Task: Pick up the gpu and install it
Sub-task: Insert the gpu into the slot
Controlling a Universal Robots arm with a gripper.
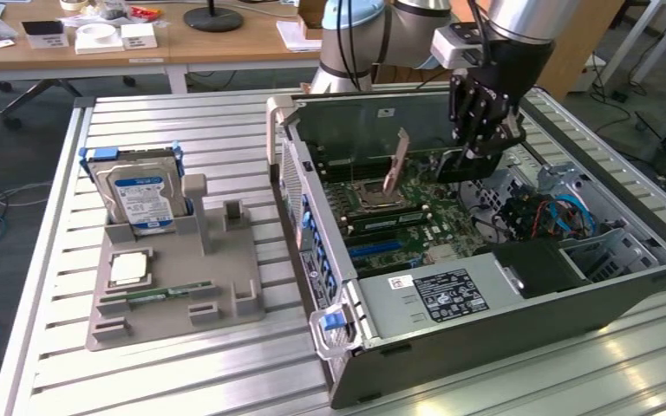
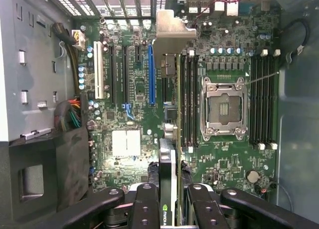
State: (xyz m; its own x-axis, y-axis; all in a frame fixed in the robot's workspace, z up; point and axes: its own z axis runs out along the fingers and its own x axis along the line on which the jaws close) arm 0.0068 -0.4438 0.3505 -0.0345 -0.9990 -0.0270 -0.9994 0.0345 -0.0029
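Observation:
The gpu (image 2: 167, 162) is a thin dark card seen edge-on, with its silvery end bracket (image 2: 172, 32) at the far end. My gripper (image 2: 169, 196) is shut on it, one black finger (image 2: 146, 201) on each side. In the exterior view the gripper (image 1: 484, 149) hangs inside the open computer case (image 1: 484, 338), holding the gpu (image 1: 398, 166) upright above the green motherboard (image 1: 397, 230). From the wrist, the card lies between the blue expansion slot (image 2: 151, 74) and the memory slots (image 2: 188, 102). I cannot tell whether it touches the board.
An open CPU socket (image 2: 223, 107) sits beside the memory slots, and black housing (image 2: 35, 181) and cables (image 2: 75, 114) crowd one side. Left of the case in the exterior view, a grey holder (image 1: 166, 303) carries a hard drive (image 1: 142, 198) and a memory stick (image 1: 153, 295).

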